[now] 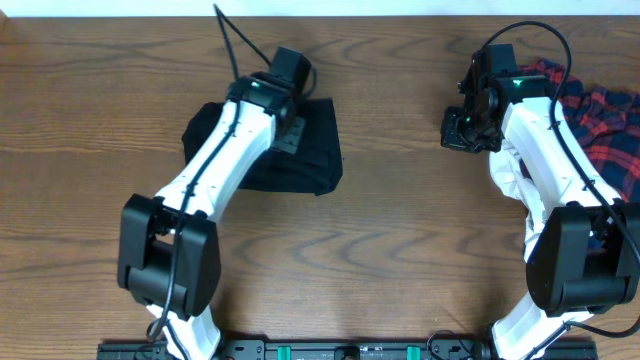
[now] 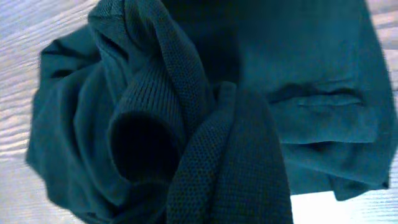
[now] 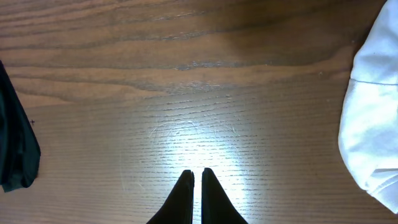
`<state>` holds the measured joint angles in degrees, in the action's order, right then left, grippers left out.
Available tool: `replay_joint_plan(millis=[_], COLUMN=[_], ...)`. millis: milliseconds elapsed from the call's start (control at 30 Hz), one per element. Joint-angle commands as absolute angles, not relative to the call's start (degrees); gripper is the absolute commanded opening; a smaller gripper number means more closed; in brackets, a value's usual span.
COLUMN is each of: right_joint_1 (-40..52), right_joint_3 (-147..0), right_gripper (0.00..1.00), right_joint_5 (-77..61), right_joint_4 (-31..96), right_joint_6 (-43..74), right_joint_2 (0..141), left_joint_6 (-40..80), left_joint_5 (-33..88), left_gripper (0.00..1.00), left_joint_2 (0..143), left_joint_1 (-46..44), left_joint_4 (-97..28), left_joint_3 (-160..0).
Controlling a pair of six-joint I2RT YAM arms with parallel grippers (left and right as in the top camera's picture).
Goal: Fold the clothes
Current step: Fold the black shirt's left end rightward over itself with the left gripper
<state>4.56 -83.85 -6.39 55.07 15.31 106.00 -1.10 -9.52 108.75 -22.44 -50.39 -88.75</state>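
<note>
Black shirt in grip of left tool; one plaid piece, one white piece (right tool closed).

You had the right gripper, jaws pressed together, above the wooden counter, a white garment at right, black cloth at left.

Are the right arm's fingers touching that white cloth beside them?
Apart. In the right wrist view the fingers hang shut over the table, and bare wood plainly separates them from the white cloth.
</note>
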Motion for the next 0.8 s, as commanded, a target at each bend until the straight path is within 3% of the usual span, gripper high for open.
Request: replay_joint_plan(millis=[0, 433, 767], right_joint_1=[4.19, 4.19, 4.19], right_joint_3=[-84.4, -84.4, -84.4], right_gripper=[0.05, 0.05, 0.06], right_joint_5=[-6.26, -6.26, -6.26], right_joint_4=[55.13, 55.99, 55.51], right_joint_6=[15.35, 14.96, 14.92], right_joint_2=[105.41, 105.41, 105.41], left_joint_6=[0.08, 3.09, 3.44], left_joint_5=[-10.15, -10.41, -18.96], left_gripper=[0.06, 0.06, 0.06], left_joint_2=[109.43, 110.98, 107.48], left_joint_1=[-24.82, -27.35, -26.68], left_joint_4=[-49.69, -47.53, -47.0], left_joint_3=[-90.13, -90.13, -91.53])
